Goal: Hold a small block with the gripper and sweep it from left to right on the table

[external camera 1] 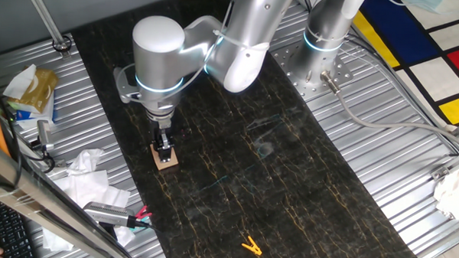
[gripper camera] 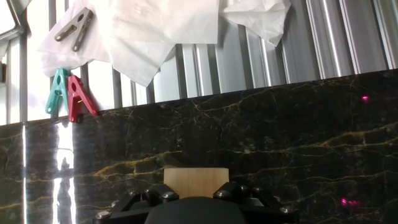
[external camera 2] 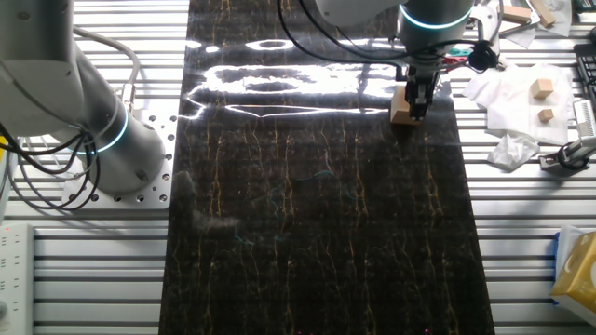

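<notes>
Left margin, one fixed view: crumpled white paper (external camera 1: 86,178) lying on ribbed metal at about 8 o'clock from the block, red clip (external camera 1: 141,213) just below it. Keyboard corner (external camera 1: 4,228) showing at 7 o'clock of frame.

Moving right: small block (external camera 1: 166,159) sitting flat on the surface (external camera 1: 289,177), close to its left edge. Gripper (external camera 1: 164,146) standing still over the block, black fingers narrow and pressing opposite faces, block held between them and touching the marble. Silver arm (external camera 1: 159,57) with light-blue ring standing above, at 12 o'clock of the block.

Farther right: yellow clip (external camera 1: 250,245) lying on the surface at about 4 o'clock from the block, well apart. Second arm base (external camera 1: 325,33) standing at 1 o'clock, beyond the marble's far end.

Other fixed view: block (external camera 2: 401,105) showing at the surface's right edge, gripper (external camera 2: 419,93) holding it from above; glare streaking the marble at 9 o'clock of it. Two spare wooden cubes (external camera 2: 542,89) resting on white paper at 3 o'clock, off the marble.

Hand view: teal clip (gripper camera: 58,91) and red clip (gripper camera: 79,98) lying side by side at 10 o'clock on the metal, block (gripper camera: 196,182) sitting low centre between the fingertips, top face plain.
</notes>
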Robot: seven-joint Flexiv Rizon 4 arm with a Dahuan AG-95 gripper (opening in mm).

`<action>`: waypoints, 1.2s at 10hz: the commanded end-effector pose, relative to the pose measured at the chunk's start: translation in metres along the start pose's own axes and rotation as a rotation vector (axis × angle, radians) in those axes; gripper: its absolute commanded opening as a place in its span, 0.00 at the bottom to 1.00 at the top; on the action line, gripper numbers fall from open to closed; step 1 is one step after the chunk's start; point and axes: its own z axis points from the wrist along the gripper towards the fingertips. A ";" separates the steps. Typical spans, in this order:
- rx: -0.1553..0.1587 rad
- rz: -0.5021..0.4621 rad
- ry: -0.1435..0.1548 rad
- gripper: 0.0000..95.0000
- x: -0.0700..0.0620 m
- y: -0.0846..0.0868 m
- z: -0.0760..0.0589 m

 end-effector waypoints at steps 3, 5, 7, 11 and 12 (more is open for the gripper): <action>-0.002 -0.026 0.000 0.00 -0.003 0.003 -0.001; -0.007 -0.025 0.002 0.00 -0.006 0.005 -0.002; -0.004 -0.016 0.011 0.00 -0.009 0.009 -0.004; -0.008 -0.013 0.015 0.00 -0.010 0.010 -0.003; -0.009 -0.010 0.014 0.00 -0.010 0.010 -0.002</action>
